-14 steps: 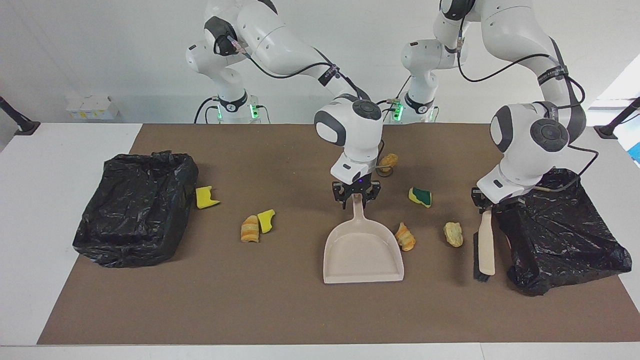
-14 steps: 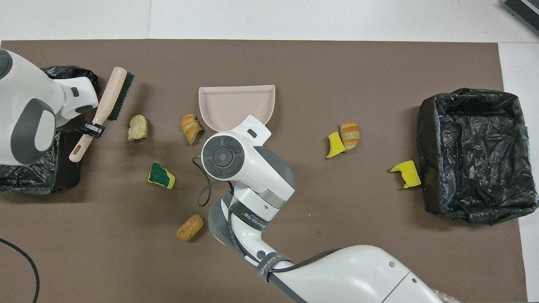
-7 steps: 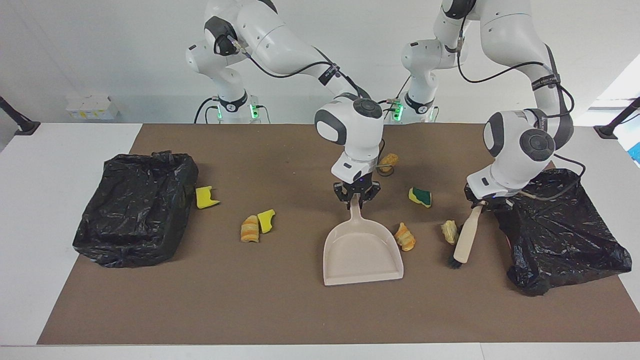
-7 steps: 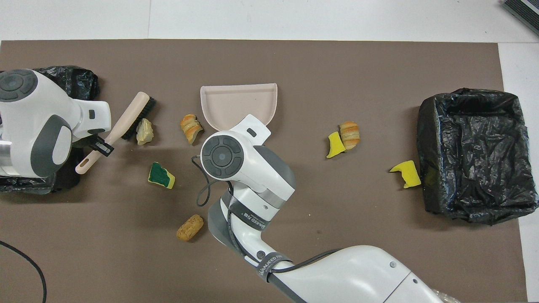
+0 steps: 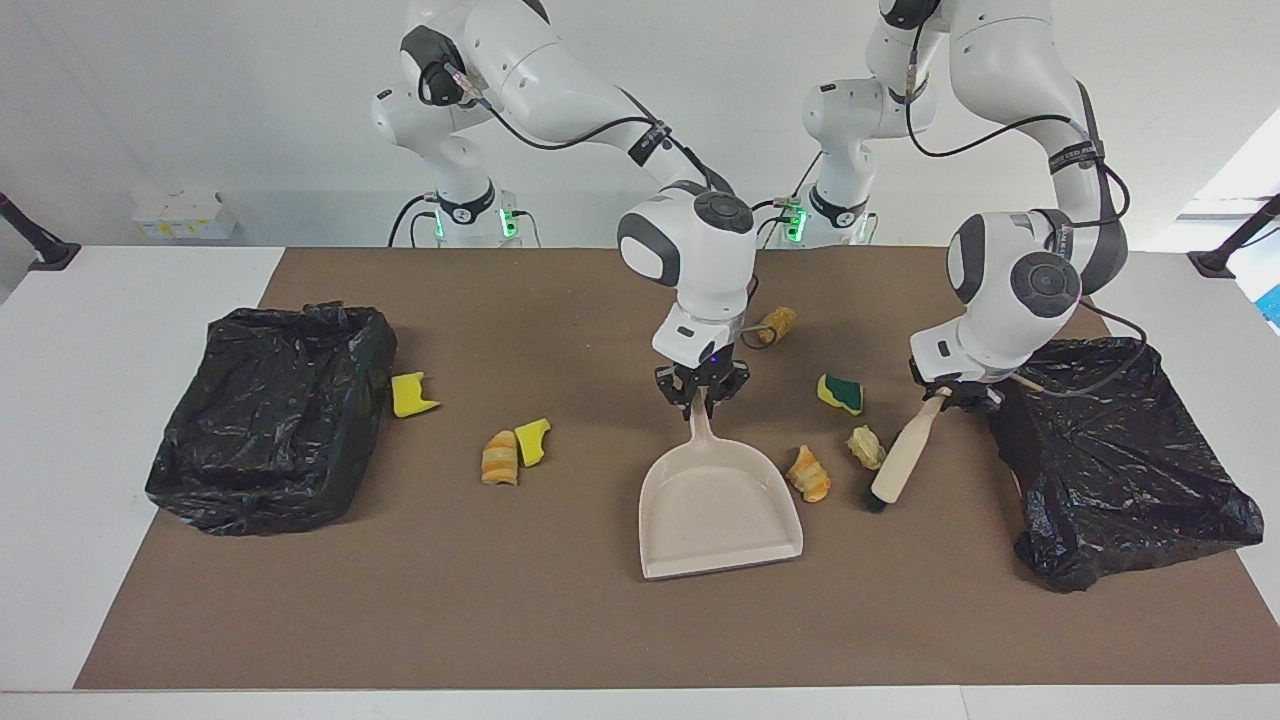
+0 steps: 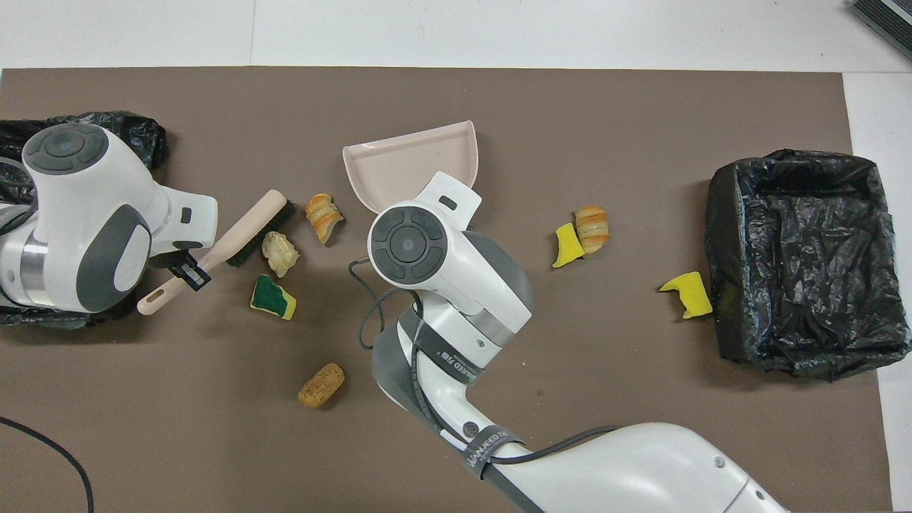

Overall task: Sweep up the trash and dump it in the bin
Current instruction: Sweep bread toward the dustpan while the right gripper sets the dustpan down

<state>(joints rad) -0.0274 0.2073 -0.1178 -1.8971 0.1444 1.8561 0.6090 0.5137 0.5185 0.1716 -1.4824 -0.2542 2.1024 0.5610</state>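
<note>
R hand [image 5: 699,400] is clamped on dustpan [image 5: 718,505] handle; L hand [image 5: 950,396] is clamped on brush [image 5: 897,462] handle. Bread chunk [image 5: 865,446] & pastry [image 5: 809,473] are seen btwn brush and pan on surface [image 5: 560,620].

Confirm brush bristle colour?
Black bristles on the beige brush, clearest in the overhead view.
</note>
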